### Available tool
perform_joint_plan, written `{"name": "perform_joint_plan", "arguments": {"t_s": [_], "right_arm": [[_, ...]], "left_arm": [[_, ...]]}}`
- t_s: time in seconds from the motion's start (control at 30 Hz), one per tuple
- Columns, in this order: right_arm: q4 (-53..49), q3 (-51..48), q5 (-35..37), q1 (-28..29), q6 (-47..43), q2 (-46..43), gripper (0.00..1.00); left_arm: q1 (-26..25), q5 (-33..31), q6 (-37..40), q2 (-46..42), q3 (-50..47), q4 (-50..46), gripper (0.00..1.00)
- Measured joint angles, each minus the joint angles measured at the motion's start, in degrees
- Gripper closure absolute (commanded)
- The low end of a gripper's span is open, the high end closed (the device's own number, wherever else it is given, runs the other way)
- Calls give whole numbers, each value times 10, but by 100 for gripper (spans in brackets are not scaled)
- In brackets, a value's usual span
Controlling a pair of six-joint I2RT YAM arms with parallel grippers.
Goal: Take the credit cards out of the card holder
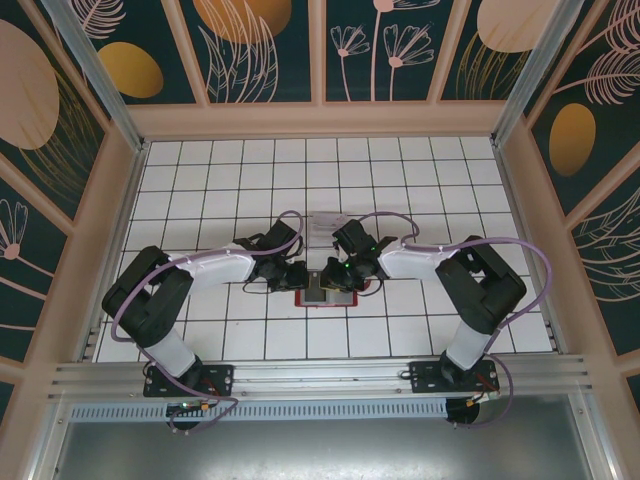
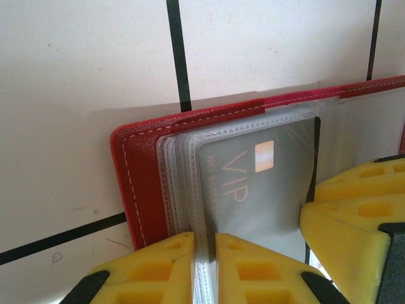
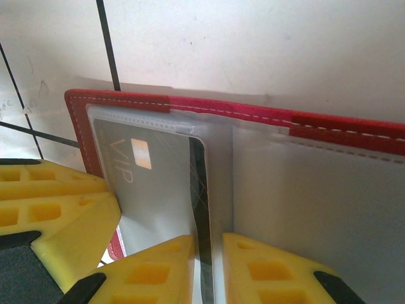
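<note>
Left end effector (image 2: 204, 246) is clamped on the card holder's (image 2: 136, 190) clear sleeves; right end effector (image 3: 207, 244) pinches the dark card (image 3: 199, 190) edge, inside the holder beside the VIP card (image 3: 149, 183). Cards look stiff, light, slick: grip an exposed edge.

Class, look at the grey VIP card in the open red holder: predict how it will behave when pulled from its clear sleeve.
The VIP card probably stays stiff: its edges look straight and flat. Its glossy face suggests it may slip when pinched. The clear sleeves look thin and layered, so they likely flex and drag along.
</note>
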Motion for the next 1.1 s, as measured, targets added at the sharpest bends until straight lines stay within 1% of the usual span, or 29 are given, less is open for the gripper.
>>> {"name": "perform_joint_plan", "arguments": {"t_s": [0.47, 1.1], "right_arm": [[8, -3, -9, -3, 0, -1, 82], [9, -4, -11, -3, 0, -21, 82]], "left_arm": [[-2, -2, 0, 1, 4, -6, 81], [-4, -7, 0, 1, 7, -13, 81]]}}
